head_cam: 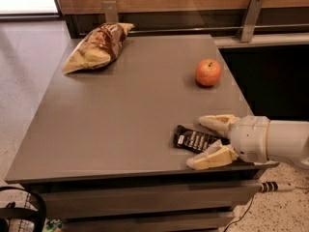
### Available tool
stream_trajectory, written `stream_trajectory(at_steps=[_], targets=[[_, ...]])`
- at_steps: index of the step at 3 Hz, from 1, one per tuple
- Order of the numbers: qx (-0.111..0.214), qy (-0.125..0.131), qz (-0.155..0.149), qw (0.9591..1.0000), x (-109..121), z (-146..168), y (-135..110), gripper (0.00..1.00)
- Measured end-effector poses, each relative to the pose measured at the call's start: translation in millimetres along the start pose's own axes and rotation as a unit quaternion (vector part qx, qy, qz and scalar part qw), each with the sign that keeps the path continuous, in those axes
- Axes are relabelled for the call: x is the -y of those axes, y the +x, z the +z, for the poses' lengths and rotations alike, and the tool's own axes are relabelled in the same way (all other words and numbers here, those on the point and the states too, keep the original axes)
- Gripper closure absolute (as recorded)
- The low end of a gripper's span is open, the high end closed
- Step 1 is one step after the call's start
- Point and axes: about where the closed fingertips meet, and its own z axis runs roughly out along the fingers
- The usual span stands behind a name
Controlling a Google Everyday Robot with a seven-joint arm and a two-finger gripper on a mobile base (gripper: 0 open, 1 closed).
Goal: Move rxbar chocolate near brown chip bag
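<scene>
The rxbar chocolate (194, 139), a flat black wrapper with white lettering, lies near the table's front right edge. My gripper (202, 141) comes in from the right, open, with one tan finger behind the bar's right end and the other in front of it; the bar's right end sits between them. The brown chip bag (98, 47), puffy, dark brown and tan-yellow, lies at the table's far left corner, well away from the bar.
A red-orange apple (208, 72) sits on the grey table (120, 115) behind the gripper, toward the right edge. A wooden wall with two metal brackets runs behind the table. A cable lies on the floor at lower right.
</scene>
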Motion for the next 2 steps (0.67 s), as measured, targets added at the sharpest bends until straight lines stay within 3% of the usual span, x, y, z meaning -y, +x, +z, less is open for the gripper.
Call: stream_trajectory(at_steps=[2], targets=[[0.000,0.000,0.000,1.0000,0.3,-1.5,-3.4,1.00]])
